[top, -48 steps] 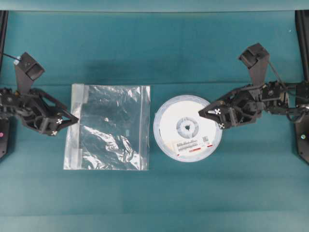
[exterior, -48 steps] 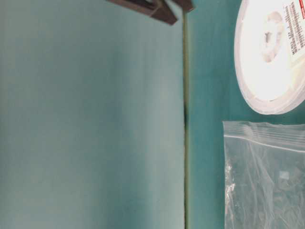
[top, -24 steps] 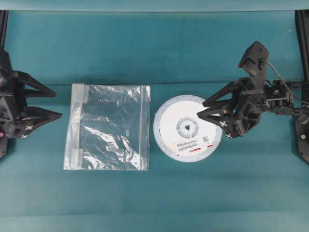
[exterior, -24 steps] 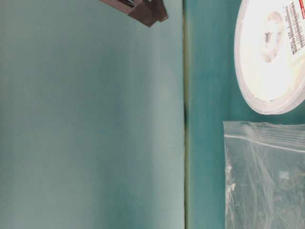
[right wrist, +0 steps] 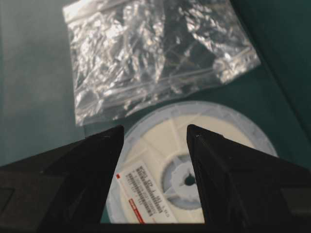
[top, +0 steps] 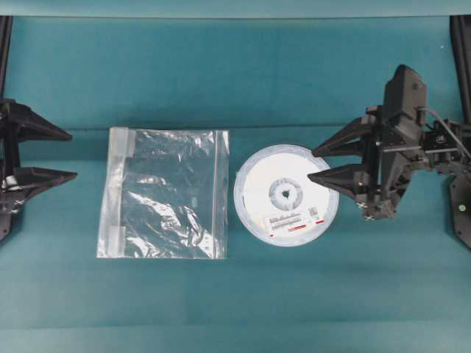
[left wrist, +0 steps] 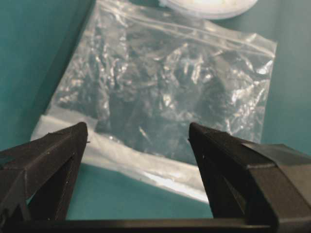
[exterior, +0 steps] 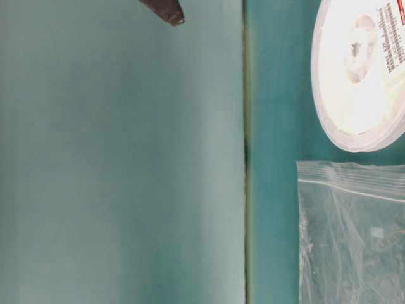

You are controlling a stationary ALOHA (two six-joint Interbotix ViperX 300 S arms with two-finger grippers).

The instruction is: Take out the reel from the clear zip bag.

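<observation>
The reel (top: 285, 195), a flat white disc with a grey hub and a red-striped label, lies bare on the teal table, just right of the clear zip bag (top: 165, 195). The bag lies flat, crinkled and empty, clear of the reel. My right gripper (top: 310, 165) hangs open over the reel's right part; in the right wrist view the reel (right wrist: 155, 160) shows between its fingers (right wrist: 155, 128), with the bag (right wrist: 155, 53) beyond. My left gripper (top: 73, 155) stands open left of the bag, and its wrist view looks at the bag (left wrist: 165, 82) past the open fingers (left wrist: 137, 128).
A seam (top: 235, 129) crosses the teal table cover behind the bag and reel. Black frame posts (top: 460, 44) stand at the far corners. The table-level view shows the reel (exterior: 357, 76), the bag's zip edge (exterior: 351, 180) and the seam (exterior: 245, 152).
My left gripper has drawn back to the left, away from the bag's edge. My right gripper has turned and risen over the right part of the reel. Bag and reel have not moved.
</observation>
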